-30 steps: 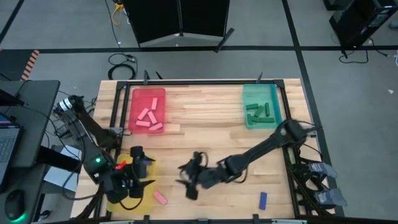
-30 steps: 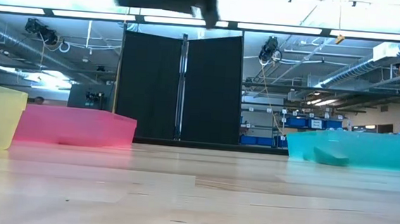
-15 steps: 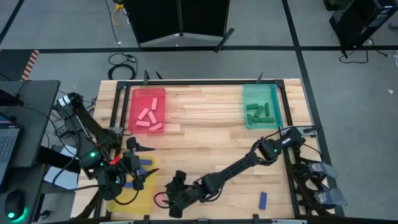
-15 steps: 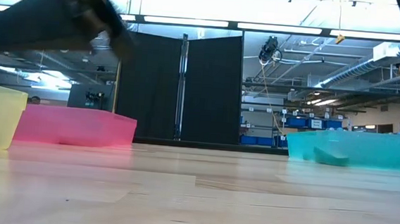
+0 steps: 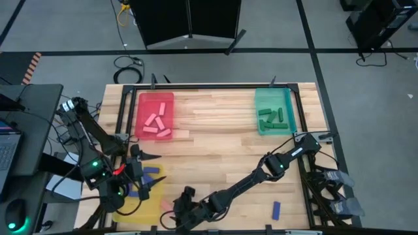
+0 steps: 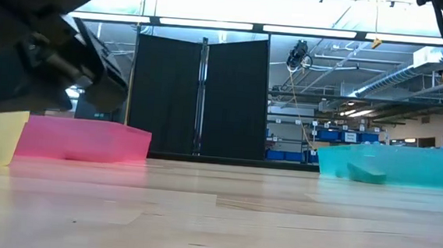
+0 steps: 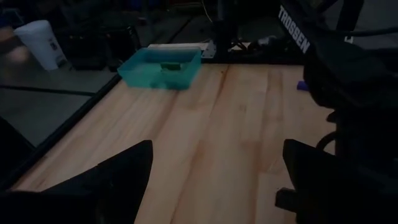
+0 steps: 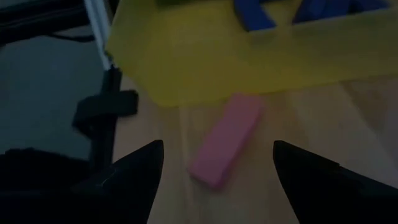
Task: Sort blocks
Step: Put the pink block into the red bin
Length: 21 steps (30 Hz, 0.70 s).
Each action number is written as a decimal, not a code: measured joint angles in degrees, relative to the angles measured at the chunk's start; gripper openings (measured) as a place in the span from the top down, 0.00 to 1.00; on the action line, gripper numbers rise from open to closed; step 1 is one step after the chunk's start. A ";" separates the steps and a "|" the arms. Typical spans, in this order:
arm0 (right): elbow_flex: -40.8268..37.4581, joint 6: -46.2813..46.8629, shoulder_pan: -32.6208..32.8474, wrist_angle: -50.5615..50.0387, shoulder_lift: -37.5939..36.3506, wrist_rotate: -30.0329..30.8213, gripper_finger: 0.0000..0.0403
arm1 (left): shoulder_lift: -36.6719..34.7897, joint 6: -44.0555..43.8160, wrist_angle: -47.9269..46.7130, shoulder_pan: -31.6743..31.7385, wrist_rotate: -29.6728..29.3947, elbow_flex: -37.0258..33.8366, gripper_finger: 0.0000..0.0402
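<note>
Right gripper (image 5: 171, 210) is seen reached far across the wooden surface (image 5: 215, 140) to its near left part, just beside the yellow tray (image 5: 155, 203). Jaws stand open, nothing held. In the right wrist view a pink block (image 8: 227, 140) lies flat on the wood between the two dark fingers (image 8: 134, 171), close against the yellow tray's wall (image 8: 205, 68); contact with the fingers is not seen.

Left gripper (image 5: 145, 175) is held over the yellow tray, jaws wide open and empty. Blue blocks (image 5: 151, 172) are seen inside that tray.

Red tray (image 5: 155, 115) at the far left carries several pink blocks (image 5: 155, 124). Teal tray (image 5: 273, 111) at the far right carries green blocks (image 5: 272, 117). One blue block (image 5: 276, 209) lies alone on the surface near the right front edge, well apart from both grippers.

In the low view, the red tray (image 6: 83, 140) and the teal tray (image 6: 395, 163) are seen across the surface.
</note>
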 joint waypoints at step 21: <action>-0.19 -1.42 1.93 5.06 2.60 7.12 0.22 | 0.11 -0.91 2.52 -0.14 -1.41 0.00 0.09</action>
